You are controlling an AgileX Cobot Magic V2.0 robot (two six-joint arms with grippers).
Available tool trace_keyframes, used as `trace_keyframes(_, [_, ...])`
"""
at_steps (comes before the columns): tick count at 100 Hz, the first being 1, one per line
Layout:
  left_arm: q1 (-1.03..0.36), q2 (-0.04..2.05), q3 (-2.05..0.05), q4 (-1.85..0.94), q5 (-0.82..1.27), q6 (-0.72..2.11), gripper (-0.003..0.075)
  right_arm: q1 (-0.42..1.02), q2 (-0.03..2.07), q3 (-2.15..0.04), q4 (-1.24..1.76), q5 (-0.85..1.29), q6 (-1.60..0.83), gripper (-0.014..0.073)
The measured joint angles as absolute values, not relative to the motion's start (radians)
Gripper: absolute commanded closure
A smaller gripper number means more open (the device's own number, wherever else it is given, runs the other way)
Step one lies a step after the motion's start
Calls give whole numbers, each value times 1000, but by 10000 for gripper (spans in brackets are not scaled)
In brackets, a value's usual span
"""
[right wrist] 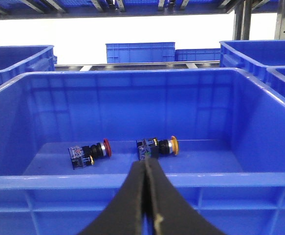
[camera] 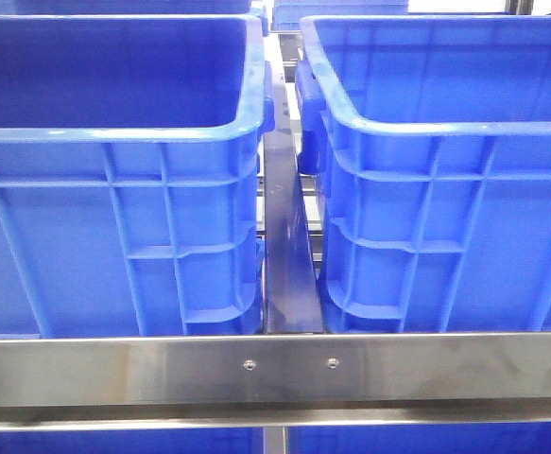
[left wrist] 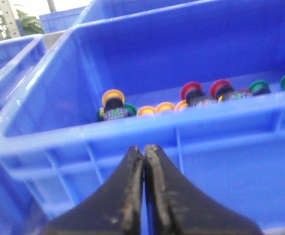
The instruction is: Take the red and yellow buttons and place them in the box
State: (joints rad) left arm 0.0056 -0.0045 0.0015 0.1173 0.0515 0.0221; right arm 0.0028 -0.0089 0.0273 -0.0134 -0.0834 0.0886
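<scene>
In the right wrist view a blue crate (right wrist: 132, 181) holds one red button (right wrist: 90, 152) and one yellow button (right wrist: 159, 146), both lying on their sides on its floor. My right gripper (right wrist: 146, 164) is shut and empty, outside the crate's near rim. In the left wrist view another blue crate (left wrist: 132, 132) holds several buttons: yellow ones (left wrist: 113, 98), red ones (left wrist: 191, 91) and green ones (left wrist: 259, 87). My left gripper (left wrist: 143, 149) is shut and empty, outside that crate's near wall. The front view shows two blue crates (camera: 114, 142) (camera: 445, 132) but no grippers or buttons.
A steel rail (camera: 275, 369) runs across the front below the crates, with a metal divider (camera: 284, 246) between them. More blue crates (right wrist: 140, 52) stand behind and beside in the right wrist view.
</scene>
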Motion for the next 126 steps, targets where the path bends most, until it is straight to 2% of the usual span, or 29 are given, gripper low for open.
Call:
trace_keyframes(13, [6, -5, 1, 116, 0, 22, 739, 3, -9, 27, -13, -83, 89, 662])
trace_keyframes(126, [6, -5, 1, 105, -11, 20, 739, 3, -9, 27, -13, -83, 89, 662])
